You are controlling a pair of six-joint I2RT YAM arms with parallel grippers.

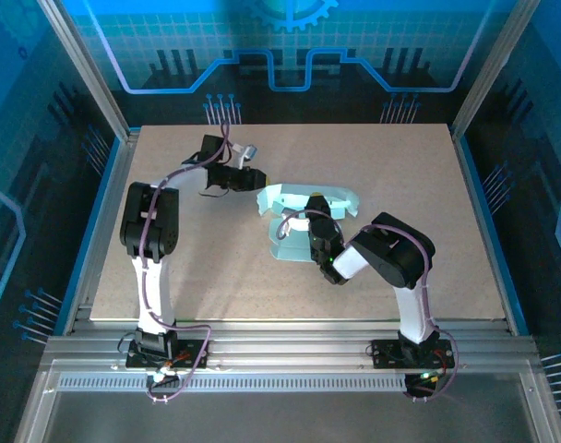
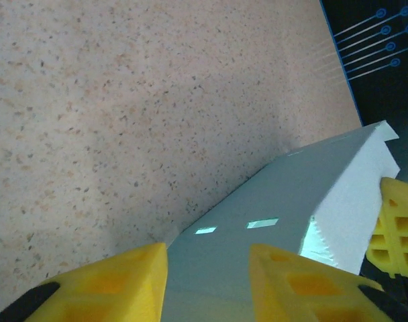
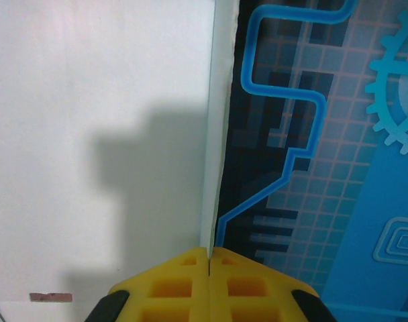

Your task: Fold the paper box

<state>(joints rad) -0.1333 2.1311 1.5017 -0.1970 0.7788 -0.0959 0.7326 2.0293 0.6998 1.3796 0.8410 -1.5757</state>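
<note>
The paper box [image 1: 290, 247] is pale blue card, partly folded, lying mid-table with curved flaps raised at its far side. My right gripper [image 1: 310, 224] stands over its middle, shut on a thin upright card wall [image 3: 211, 168]; the fingertips [image 3: 190, 265] meet on that edge. A white panel [image 3: 90, 100] spreads out to the wall's left. My left gripper [image 1: 259, 177] is at the box's far left end. Its yellow fingers [image 2: 123, 282] stand apart, with a grey-blue panel of the box [image 2: 271, 194] showing between and beyond them. A right finger [image 2: 395, 228] shows past the panel's corner.
The speckled beige table [image 1: 400, 175] has open room all round the box. Aluminium rails [image 1: 290, 355] run along the near edge, and blue patterned walls [image 1: 290, 46] close in the back and sides.
</note>
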